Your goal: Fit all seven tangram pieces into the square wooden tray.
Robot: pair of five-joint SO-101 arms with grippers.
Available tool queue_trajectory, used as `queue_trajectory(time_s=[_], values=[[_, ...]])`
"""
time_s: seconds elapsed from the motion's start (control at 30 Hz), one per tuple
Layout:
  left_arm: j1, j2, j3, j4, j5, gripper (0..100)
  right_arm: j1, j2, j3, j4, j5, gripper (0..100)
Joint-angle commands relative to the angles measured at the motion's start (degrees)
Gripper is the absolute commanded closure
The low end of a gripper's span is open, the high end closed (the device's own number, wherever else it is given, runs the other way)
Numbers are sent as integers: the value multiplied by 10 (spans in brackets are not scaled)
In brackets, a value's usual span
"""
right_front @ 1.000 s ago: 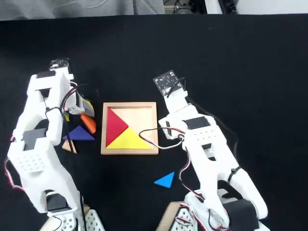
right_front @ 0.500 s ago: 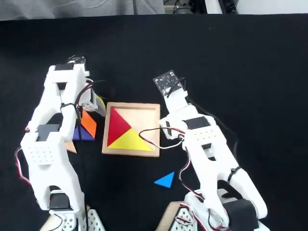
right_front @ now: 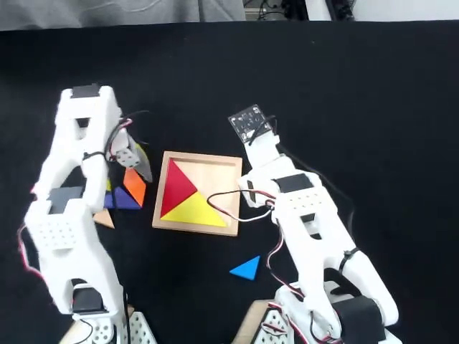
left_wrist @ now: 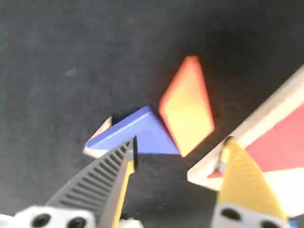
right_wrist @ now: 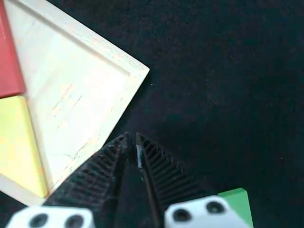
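Note:
The square wooden tray [right_front: 215,170] lies mid-table, slightly skewed, holding a red triangle [right_front: 176,188] and a yellow triangle [right_front: 192,211]. Just left of it lie an orange parallelogram [right_front: 134,185], a dark blue triangle [right_front: 123,200] and a small tan triangle [right_front: 102,218]. My left gripper [right_front: 135,162] hovers open over these; the left wrist view has the orange piece [left_wrist: 187,111] and blue triangle [left_wrist: 137,135] below its fingers [left_wrist: 107,173], beside the tray corner [left_wrist: 247,137]. My right gripper [right_wrist: 133,140] is shut and empty at the tray's right edge [right_wrist: 107,71].
A light blue triangle [right_front: 247,268] lies alone in front of the tray. A green piece [right_wrist: 233,199] sits on the cloth close to the right gripper. A yellow-lined gripper finger peeks out under the left arm. Open black cloth stretches behind the tray.
The left arm swung toward the tray. The tray slid a little to the right and turned slightly. The orange piece turned more upright. The right arm kept still.

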Motion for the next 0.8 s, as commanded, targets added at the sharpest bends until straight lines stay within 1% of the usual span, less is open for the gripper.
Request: queue_trajectory(time_s=[0.0,0.13,0.2,0.3,0.47,0.6,0.77], values=[[-22,-69,57,-30,107,791,6,6,-2,-7,0,986],[-23,-99,155,-115,161,858,6,6,-2,-8,0,986],[-22,-105,173,-139,163,860,6,6,-2,-8,0,986],[-2,-105,172,-146,160,837,6,6,-1,-8,0,986],[43,-103,150,-143,156,755,6,6,-1,-8,0,986],[55,-108,132,-143,156,747,6,6,-1,-8,0,986],[51,-108,99,-142,156,747,6,6,-1,-9,0,986]])
